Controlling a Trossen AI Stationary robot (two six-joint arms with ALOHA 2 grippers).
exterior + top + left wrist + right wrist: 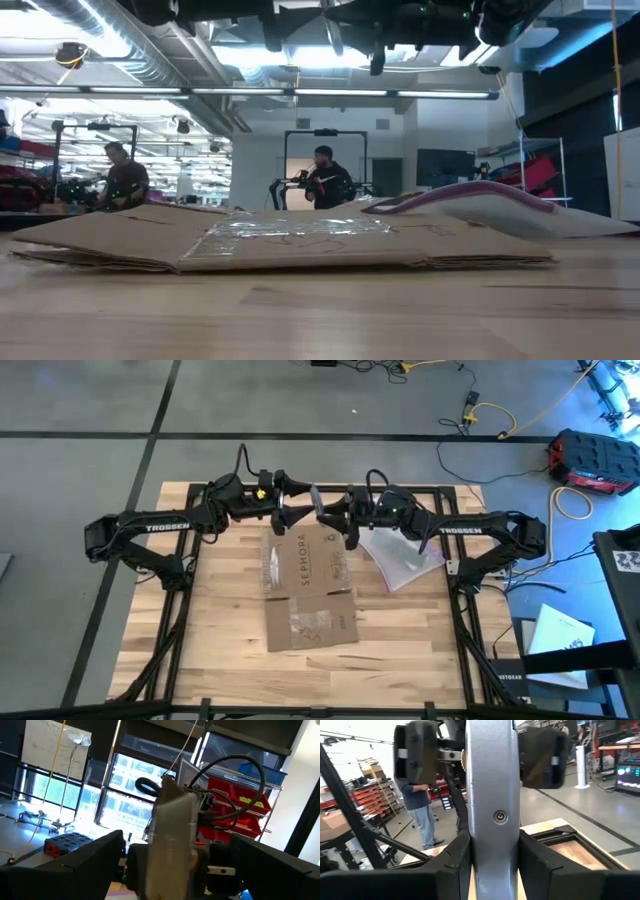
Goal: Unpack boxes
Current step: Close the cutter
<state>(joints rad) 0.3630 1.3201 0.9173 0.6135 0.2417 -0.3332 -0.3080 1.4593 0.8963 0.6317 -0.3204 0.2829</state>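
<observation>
Hands (316, 510) raised, facing, tool (316, 498) between

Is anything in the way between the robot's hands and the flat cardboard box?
Nothing sits between them. Both grippers hang above the box's far edge: the right gripper is shut on the grey tool, which lies between the left gripper's open fingers. The plastic bag lies alongside.

Bright ceiling strip lights (300, 92) flare white above the worktop (320, 310), whose near edge blurs. Under those lights, clear tape on the box (290, 228) glints. Windows (125, 785) wash out pale; the close grey tool (492, 795) looks soft.
</observation>
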